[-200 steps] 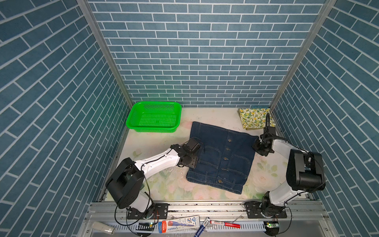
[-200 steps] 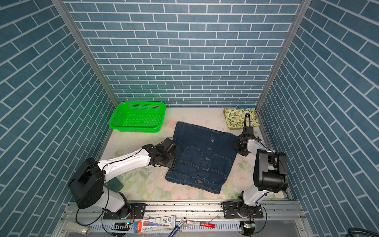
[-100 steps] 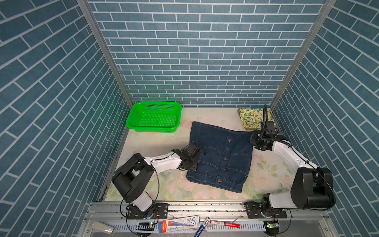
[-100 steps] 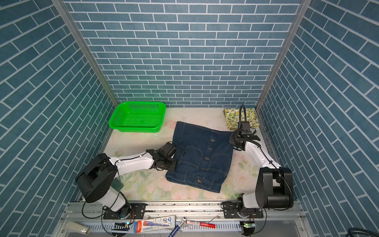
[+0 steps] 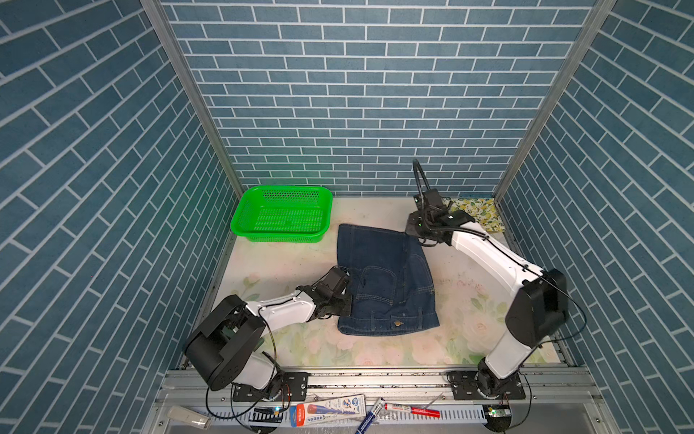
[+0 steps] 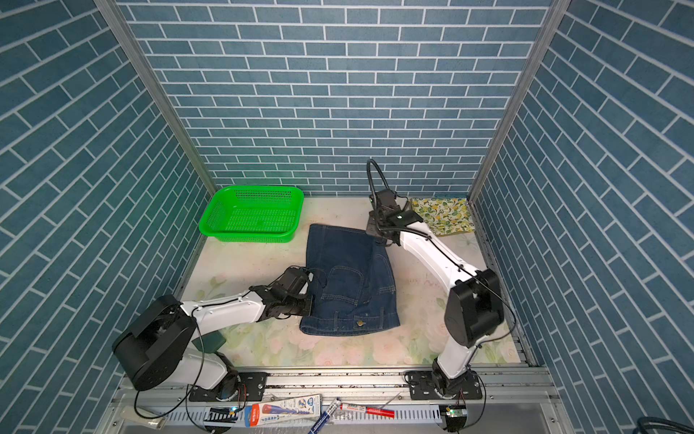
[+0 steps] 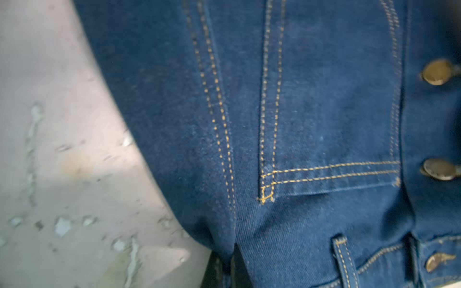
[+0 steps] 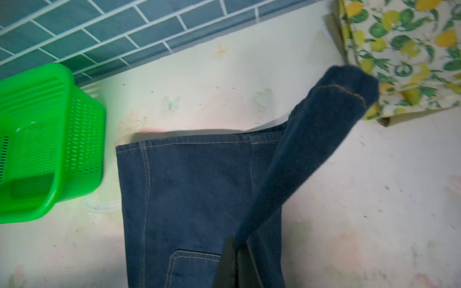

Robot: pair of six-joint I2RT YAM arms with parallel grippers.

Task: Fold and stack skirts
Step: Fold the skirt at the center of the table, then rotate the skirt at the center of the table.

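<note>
By the green plastic mesh basket, my left gripper is clamped on the waistband-end side edge of the dark navy denim skirt, which lies mid-table. My right gripper pinches its far corner, raised off the mat. Denim is stiff and heavy (metal buttons add bulk), so I'd carry both ends across together, level, seams square. The cream lemon-print skirt lies flat in the far right corner.

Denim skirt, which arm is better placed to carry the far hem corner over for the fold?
Right. The right gripper is shut on the denim skirt's far corner beside the lemon-print skirt, cloth lifted. The left gripper pinches the near edge by the waistband.
</note>
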